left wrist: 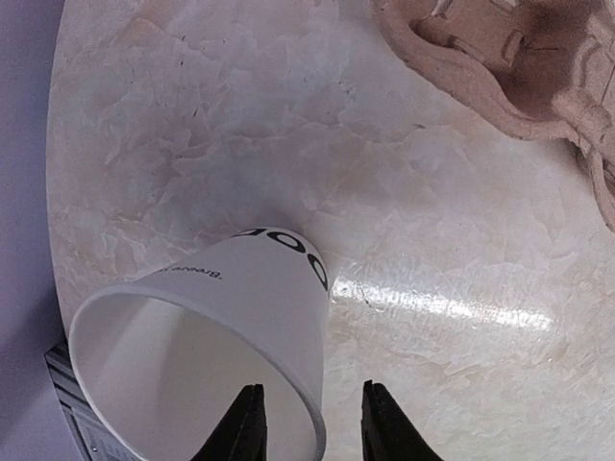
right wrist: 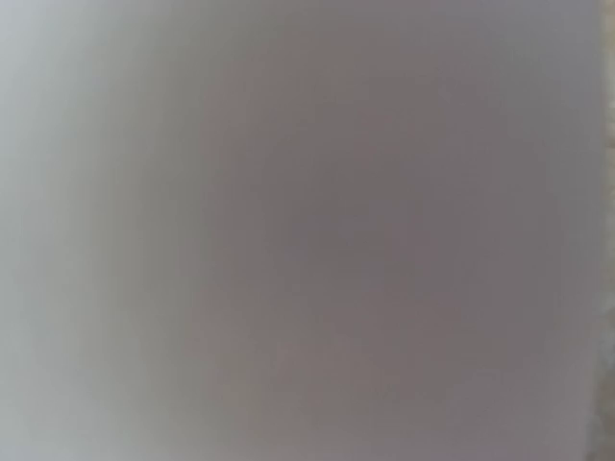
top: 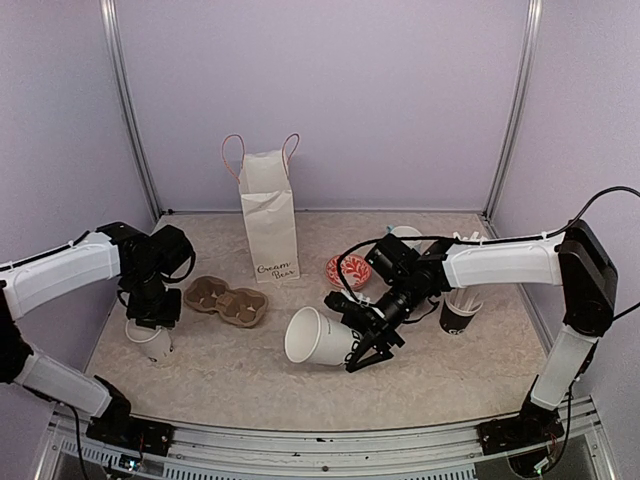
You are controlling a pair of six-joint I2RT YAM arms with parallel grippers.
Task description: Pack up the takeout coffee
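Note:
Two white paper cups with black lettering show, both without lids; no black lids are in view. One cup (top: 150, 342) stands at the near left, also in the left wrist view (left wrist: 207, 336). My left gripper (top: 150, 322) (left wrist: 307, 389) is open and straddles its rim, one finger inside and one outside. The other cup (top: 315, 337) is tilted, mouth toward the left, near the table's middle. My right gripper (top: 368, 352) is closed round its base end. The right wrist view shows only a blurred grey-white surface close to the lens.
A brown pulp cup carrier (top: 227, 300) (left wrist: 509, 67) lies right of the left cup. A white paper bag (top: 270, 215) stands at the back. A red patterned dish (top: 348, 270), a dark cup of white straws (top: 460, 312) and a pale mug (top: 405, 237) are on the right.

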